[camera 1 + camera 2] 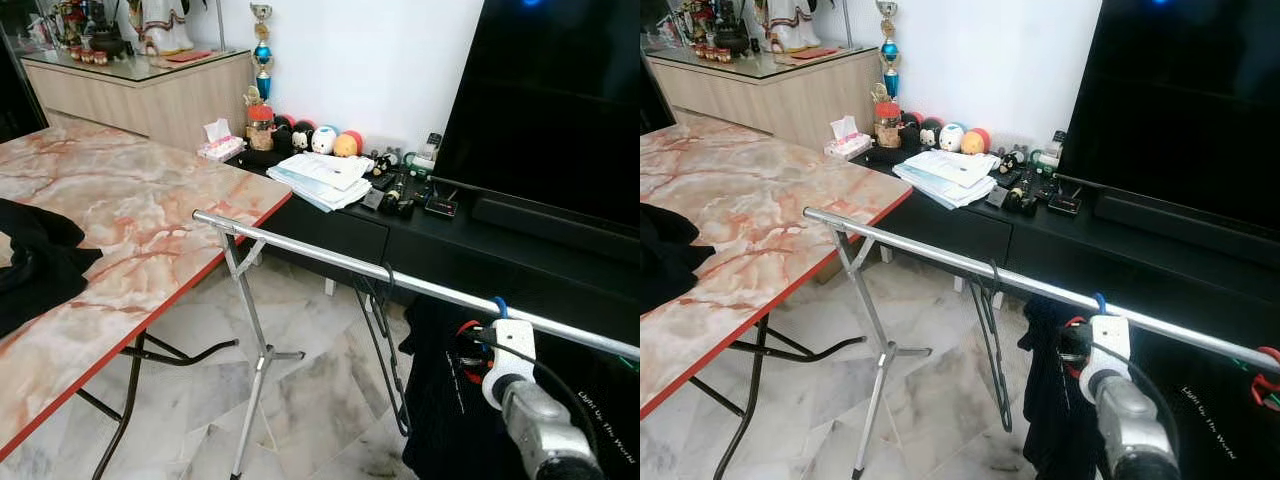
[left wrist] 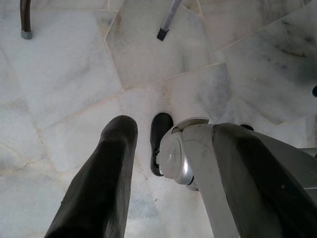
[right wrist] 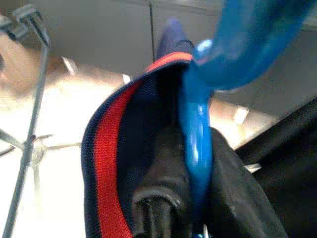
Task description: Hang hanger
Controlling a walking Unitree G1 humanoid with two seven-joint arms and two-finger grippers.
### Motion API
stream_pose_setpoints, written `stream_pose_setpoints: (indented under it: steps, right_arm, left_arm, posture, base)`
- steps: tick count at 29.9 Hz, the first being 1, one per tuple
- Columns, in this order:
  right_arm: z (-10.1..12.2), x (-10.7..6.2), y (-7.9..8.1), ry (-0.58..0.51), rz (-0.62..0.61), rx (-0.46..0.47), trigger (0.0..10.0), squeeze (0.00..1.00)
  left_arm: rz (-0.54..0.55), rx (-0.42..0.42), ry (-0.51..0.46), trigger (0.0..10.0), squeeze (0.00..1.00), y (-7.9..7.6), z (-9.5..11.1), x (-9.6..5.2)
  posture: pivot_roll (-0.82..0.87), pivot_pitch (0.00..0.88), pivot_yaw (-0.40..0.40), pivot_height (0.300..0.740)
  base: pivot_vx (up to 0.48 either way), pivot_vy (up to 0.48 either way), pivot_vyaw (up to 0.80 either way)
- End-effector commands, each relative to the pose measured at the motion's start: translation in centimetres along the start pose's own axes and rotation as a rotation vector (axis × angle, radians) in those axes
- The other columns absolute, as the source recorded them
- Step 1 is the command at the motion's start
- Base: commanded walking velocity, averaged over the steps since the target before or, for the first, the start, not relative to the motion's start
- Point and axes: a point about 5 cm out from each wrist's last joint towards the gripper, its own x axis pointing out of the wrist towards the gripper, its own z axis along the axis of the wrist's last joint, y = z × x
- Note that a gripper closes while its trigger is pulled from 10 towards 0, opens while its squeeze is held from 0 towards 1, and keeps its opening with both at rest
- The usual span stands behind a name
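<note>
A blue hanger (image 1: 499,306) carries a dark garment (image 1: 447,395) with a red-striped collar (image 3: 106,163). Its hook (image 3: 247,44) sits at the silver rail (image 1: 330,258) of the clothes rack; whether it rests fully on the rail I cannot tell. My right gripper (image 1: 470,345) reaches up just under the rail and is shut on the hanger's neck, one black finger (image 3: 158,206) pressed beside the blue plastic. My left gripper (image 2: 141,129) hangs idle over the marble floor, fingers apart and empty.
An empty black wire hanger (image 1: 385,340) hangs on the rail left of my gripper. Another black shirt (image 1: 600,425) hangs to the right. A marble table (image 1: 130,215) with black clothes (image 1: 30,265) stands left. A low TV cabinet (image 1: 420,240) runs behind the rack.
</note>
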Motion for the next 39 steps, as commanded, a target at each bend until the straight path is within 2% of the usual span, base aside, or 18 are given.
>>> stream_pose_setpoints:
  steps: [1,3,6,11,15,24,28,35,36,37,38,39]
  right_arm:
    - [0.2,-0.4,0.3,-0.072,-0.032,0.034,0.0,0.00]
    - [-0.2,-1.0,0.9,-0.136,-0.061,0.071,0.0,0.00]
    - [-1.3,-2.5,0.8,-0.197,-0.131,0.142,0.0,0.00]
    - [-2.3,-3.6,0.1,-0.219,-0.187,0.164,0.0,0.00]
    - [-1.7,-4.3,-0.3,-0.294,-0.223,0.194,0.0,0.00]
    - [0.2,-4.4,0.0,-0.394,-0.213,0.202,0.0,0.00]
    - [0.0,-4.8,0.3,-0.404,-0.212,0.199,0.0,0.00]
    - [-3.0,-6.5,-0.4,-0.324,-0.311,0.162,0.0,0.00]
    - [-3.5,-6.6,-0.5,-0.300,-0.323,0.169,0.0,0.00]
    - [-4.5,-6.8,-1.0,-0.254,-0.378,0.236,0.0,0.00]
    - [-4.5,-6.8,-1.0,-0.254,-0.378,0.236,0.0,0.00]
    - [-5.2,-6.9,-1.5,-0.223,-0.443,0.302,0.0,0.00]
  left_arm:
    - [0.000,-0.006,0.022,10.0,0.00,-0.1,-0.5,-0.1]
    - [-0.002,-0.003,0.025,10.0,0.00,0.0,-0.6,-0.1]
    - [0.000,-0.004,0.025,10.0,0.00,0.0,-0.6,-0.1]
    - [-0.001,0.011,0.028,10.0,0.00,0.2,-0.6,-0.1]
    - [0.000,0.020,0.028,10.0,0.00,0.4,-0.5,-0.2]
    - [0.001,0.026,0.024,10.0,0.00,0.6,-0.4,-0.2]
    - [0.002,0.029,0.026,10.0,0.00,0.6,-0.5,-0.2]
    - [-0.002,0.034,0.034,10.0,0.00,0.6,-0.7,-0.3]
    - [-0.003,0.038,0.035,10.0,0.00,0.6,-0.7,-0.3]
    - [-0.004,0.044,0.037,10.0,0.00,0.6,-0.8,-0.3]
    - [-0.004,0.044,0.037,10.0,0.00,0.6,-0.8,-0.3]
    - [-0.004,0.046,0.038,10.0,0.00,0.6,-0.8,-0.3]
  posture:
    - [0.11,0.000,-0.040,0.740]
    - [0.11,0.000,-0.039,0.740]
    - [0.11,0.000,-0.040,0.740]
    - [0.08,0.000,-0.017,0.740]
    - [0.08,0.000,-0.008,0.740]
    - [0.09,0.000,-0.008,0.740]
    - [0.08,0.000,-0.007,0.740]
    - [0.08,0.000,-0.007,0.740]
    - [0.08,0.000,-0.006,0.740]
    - [0.08,0.000,-0.003,0.740]
    - [0.08,0.000,-0.003,0.740]
    - [0.08,0.000,0.000,0.740]
  base:
    - [0.000,0.000,0.00]
    - [0.000,0.000,0.00]
    - [0.000,0.000,0.00]
    - [0.000,0.000,0.00]
    - [0.000,0.000,0.00]
    - [0.000,0.000,0.00]
    - [0.000,0.000,0.00]
    - [0.000,0.000,0.00]
    - [0.000,0.000,0.00]
    - [0.000,0.000,0.00]
    - [0.000,0.000,0.00]
    - [0.000,0.000,0.00]
